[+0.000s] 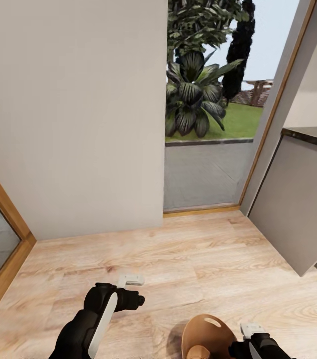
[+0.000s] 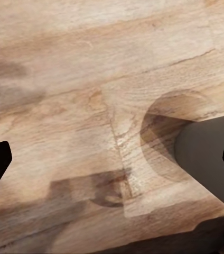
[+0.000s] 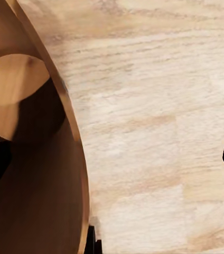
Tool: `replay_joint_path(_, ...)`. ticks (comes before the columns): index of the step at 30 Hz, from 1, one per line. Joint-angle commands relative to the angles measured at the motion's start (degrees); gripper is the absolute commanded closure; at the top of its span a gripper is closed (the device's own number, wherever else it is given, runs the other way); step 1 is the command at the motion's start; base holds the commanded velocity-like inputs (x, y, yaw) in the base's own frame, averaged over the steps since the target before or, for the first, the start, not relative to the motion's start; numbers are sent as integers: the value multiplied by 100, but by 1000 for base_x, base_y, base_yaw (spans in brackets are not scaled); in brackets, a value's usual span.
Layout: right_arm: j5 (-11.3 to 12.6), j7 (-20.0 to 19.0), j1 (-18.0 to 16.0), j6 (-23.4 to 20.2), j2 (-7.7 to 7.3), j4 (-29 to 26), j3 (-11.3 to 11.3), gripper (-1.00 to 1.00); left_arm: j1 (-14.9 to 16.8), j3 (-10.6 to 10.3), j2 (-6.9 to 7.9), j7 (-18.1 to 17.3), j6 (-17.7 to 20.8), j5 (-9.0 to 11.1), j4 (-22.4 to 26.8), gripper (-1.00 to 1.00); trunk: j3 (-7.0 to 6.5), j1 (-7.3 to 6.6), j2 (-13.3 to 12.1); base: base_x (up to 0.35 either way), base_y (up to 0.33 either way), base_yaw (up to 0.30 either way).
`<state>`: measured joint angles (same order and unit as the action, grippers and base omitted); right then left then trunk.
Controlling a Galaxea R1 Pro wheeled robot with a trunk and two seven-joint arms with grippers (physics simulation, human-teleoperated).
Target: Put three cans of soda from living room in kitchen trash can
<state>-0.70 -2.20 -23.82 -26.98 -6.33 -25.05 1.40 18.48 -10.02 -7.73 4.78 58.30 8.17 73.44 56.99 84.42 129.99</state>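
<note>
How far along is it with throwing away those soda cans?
Done: nothing that shows. The part of the tash can in view looks bare inside, with no soda can in it. In hand: the right tool sits at the bin's rim, fingers spread either side of its wall; the left tool hangs open and empty over the wood floor. Left: seemingly all three cans.

Pale wall, wood plank floor, garden beyond glass door.

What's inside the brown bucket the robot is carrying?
Looking into the trash can, only its coppery inner wall, round bottom and the handle hole show, with wood floor seen through the hole. No cans are visible; the bottom is bare and only partly in shadow.
</note>
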Motion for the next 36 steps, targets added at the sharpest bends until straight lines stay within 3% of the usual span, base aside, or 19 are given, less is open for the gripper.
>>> replay_joint_path(1, 0, 0, 0, 0, 0, 0, 0, -100, 0, 0, 0, -1, -1, 0, -1, -100, 18, 23, 42, 0, 0, 0)
replay_joint_path(15, 0, 0, 0, 0, 0, 1, -8, -100, -2, -6, 0, 3, -4, 0, -5, -100, 54, 66, 122, 0, 0, 0)
replay_joint_path(16, 0, 0, 0, 0, 0, 1, -8, 100, -2, -7, 0, 4, -4, 0, -5, -100, 54, 66, 122, 0, 0, 0)
replay_joint_path(36, 0, 0, 0, 299, 0, 1, -17, 100, -2, -9, 8, -10, -37, 0, -5, -100, 54, 66, 122, 0, 0, 0)
